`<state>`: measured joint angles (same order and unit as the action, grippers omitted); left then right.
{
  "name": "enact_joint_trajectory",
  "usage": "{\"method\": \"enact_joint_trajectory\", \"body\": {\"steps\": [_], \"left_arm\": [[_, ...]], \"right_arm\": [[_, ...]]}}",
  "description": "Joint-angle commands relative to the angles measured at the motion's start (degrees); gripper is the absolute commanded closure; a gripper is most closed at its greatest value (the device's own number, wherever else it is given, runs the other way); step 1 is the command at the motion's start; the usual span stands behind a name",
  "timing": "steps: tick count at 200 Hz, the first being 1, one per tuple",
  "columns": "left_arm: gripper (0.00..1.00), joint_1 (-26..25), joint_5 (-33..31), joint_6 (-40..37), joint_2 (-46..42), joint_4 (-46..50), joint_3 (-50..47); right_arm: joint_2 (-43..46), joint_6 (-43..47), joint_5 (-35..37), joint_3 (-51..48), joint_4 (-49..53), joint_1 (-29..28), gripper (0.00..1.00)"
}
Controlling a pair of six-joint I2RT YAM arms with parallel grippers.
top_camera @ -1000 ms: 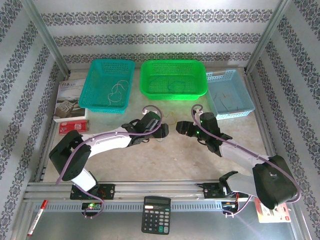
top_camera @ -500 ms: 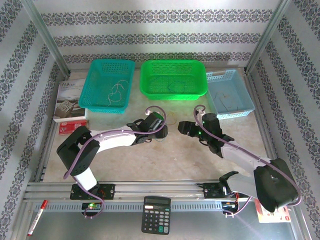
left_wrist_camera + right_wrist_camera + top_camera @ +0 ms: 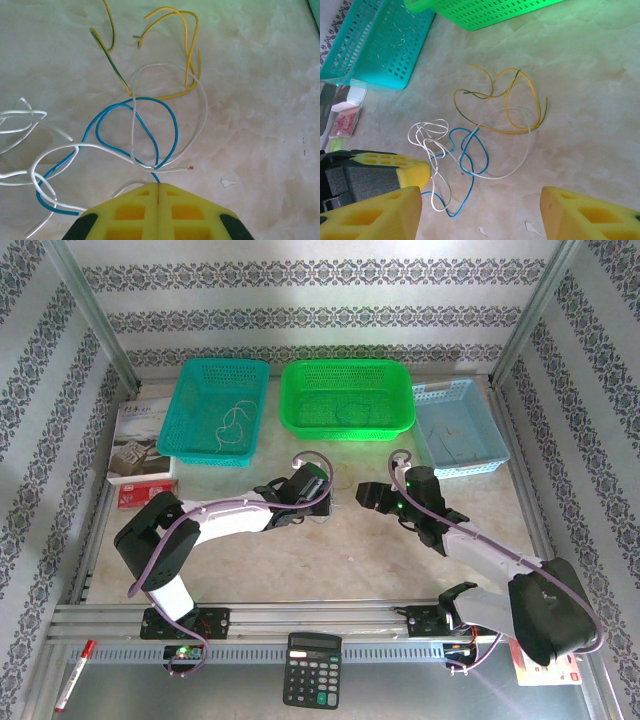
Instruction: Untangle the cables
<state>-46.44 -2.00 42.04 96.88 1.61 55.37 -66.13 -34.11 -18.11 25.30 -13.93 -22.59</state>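
Note:
The cables lie in a loose tangle on the marble tabletop between the two grippers: a blue cable (image 3: 172,125) looped twice, a white cable (image 3: 202,100) crossing through it, and a yellow cable (image 3: 190,50) farther out. They appear again in the right wrist view, blue (image 3: 485,160), white (image 3: 427,131) and yellow (image 3: 535,100). My left gripper (image 3: 158,185) is shut, its yellow pads pressed together, with the blue cable running into the seam at the tips. My right gripper (image 3: 480,197) is open and hovers just short of the tangle, with nothing between its fingers.
Three baskets stand along the back: teal (image 3: 190,380) holding a whitish wire, green (image 3: 345,364) holding a dark wire, and light blue (image 3: 455,387). A booklet (image 3: 135,435) lies at the left. A calculator (image 3: 312,670) sits on the front rail.
My left gripper has closed from open to shut at the near end of the tangle, after the left arm reached a little farther in. The right arm has barely moved.

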Motion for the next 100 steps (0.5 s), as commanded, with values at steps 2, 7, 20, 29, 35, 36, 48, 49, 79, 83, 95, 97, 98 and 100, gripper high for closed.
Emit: {"method": "enact_joint_trajectory", "body": {"steps": [2, 7, 20, 29, 35, 36, 48, 49, 79, 83, 95, 97, 98, 100], "left_arm": [[1.0, -0.48, -1.41, -2.17, -0.84, -0.83, 1.5], [1.0, -0.41, -1.58, -2.51, -1.46, -0.67, 1.56], [1.0, -0.41, -1.87, -3.12, -3.09, -0.03, 1.51], [1.0, -0.41, -1.87, -3.3, -4.14, 0.54, 1.59], [1.0, -0.48, -1.87, -3.49, -4.81, 1.12, 1.71], [1.0, -0.49, -1.87, -3.52, -4.92, 1.3, 1.73], [0.84, -0.47, -1.44, -3.31, -5.81, 2.52, 1.8], [0.83, -0.49, -1.39, -3.29, -5.86, 2.57, 1.78], [0.52, -0.5, -1.1, -0.99, -6.84, 4.52, 1.03], [0.5, -0.5, -1.38, -0.89, -6.8, 4.51, 0.78], [0.44, -0.35, -2.03, -0.7, -6.39, 4.46, 0.11], [0.43, -0.28, -2.04, -0.64, -6.27, 4.35, 0.02], [0.43, -0.26, -2.04, -0.69, -6.23, 4.32, 0.01], [0.42, -0.2, -1.87, -0.72, -6.08, 4.22, -0.07]], "right_arm": [[1.35, 0.62, -1.48, 0.29, -0.85, 0.47, 0.36], [1.34, 0.62, -1.57, 0.37, -0.88, 0.45, 0.36], [1.42, 0.49, -1.67, 0.44, -0.88, 0.49, 0.36], [1.44, 0.53, -1.66, 0.57, -0.83, 0.44, 0.36], [1.37, 0.53, -1.67, 0.58, -0.84, 0.44, 0.36], [1.36, 0.53, -1.67, 0.61, -0.88, 0.44, 0.36], [1.37, 0.53, -1.75, 0.79, -0.86, 0.43, 0.36], [1.36, 0.53, -1.75, 0.8, -0.89, 0.44, 0.36], [1.09, 0.54, -1.81, 1.08, -0.88, 0.4, 0.36], [1.09, 0.53, -1.89, 1.09, -0.94, 0.42, 0.36], [1.09, 0.38, -2.05, 1.09, -0.93, 0.44, 0.36], [1.09, 0.39, -2.09, 1.1, -0.99, 0.44, 0.36], [1.09, 0.33, -2.1, 1.08, -1.0, 0.44, 0.36], [1.09, 0.31, -2.1, 1.07, -0.94, 0.44, 0.36]]}}
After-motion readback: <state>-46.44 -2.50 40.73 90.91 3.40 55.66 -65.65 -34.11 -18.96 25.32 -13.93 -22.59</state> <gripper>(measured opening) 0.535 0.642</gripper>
